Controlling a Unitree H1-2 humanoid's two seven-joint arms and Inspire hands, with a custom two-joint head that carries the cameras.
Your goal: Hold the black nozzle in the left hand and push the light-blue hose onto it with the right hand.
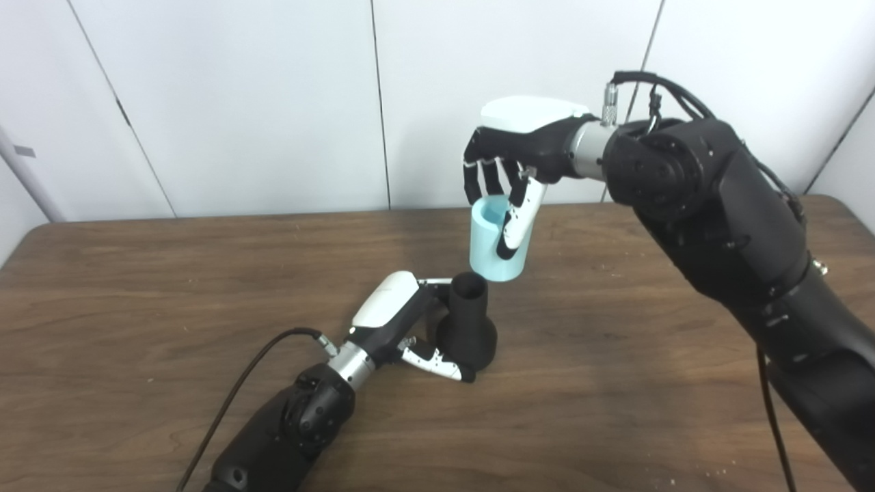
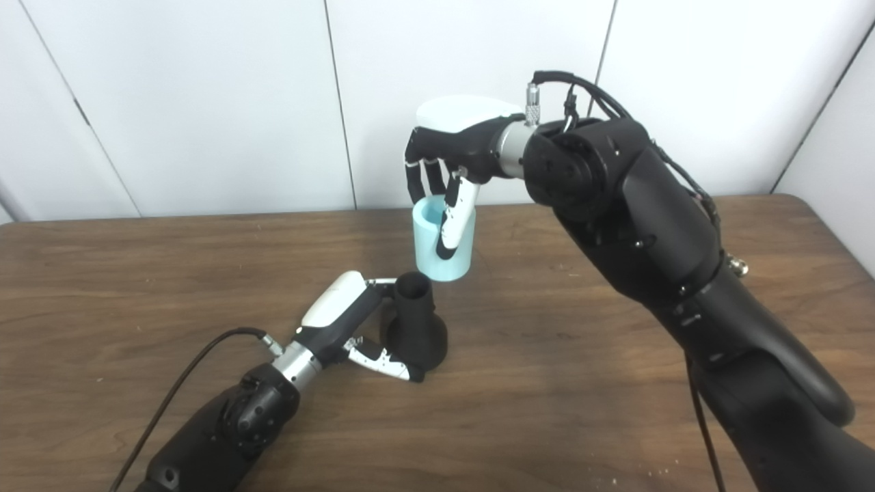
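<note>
Your left hand (image 1: 403, 321) clamps the black nozzle (image 1: 467, 321), upright on the worktop (image 1: 171, 287), mouth up. Your right hand (image 1: 509, 171), closed on the light-blue hose (image 1: 493, 239), hangs just above and beyond; centre its bore over the mouth, then press straight down.

The left robot hand (image 1: 400, 321) covers the near left side of the black nozzle (image 1: 468, 328); its far fingers are hidden behind the neck. The right robot hand (image 1: 513, 167) masks part of the light-blue hose (image 1: 489, 246). Both arms and the worktop (image 1: 137, 287) run off the edges
</note>
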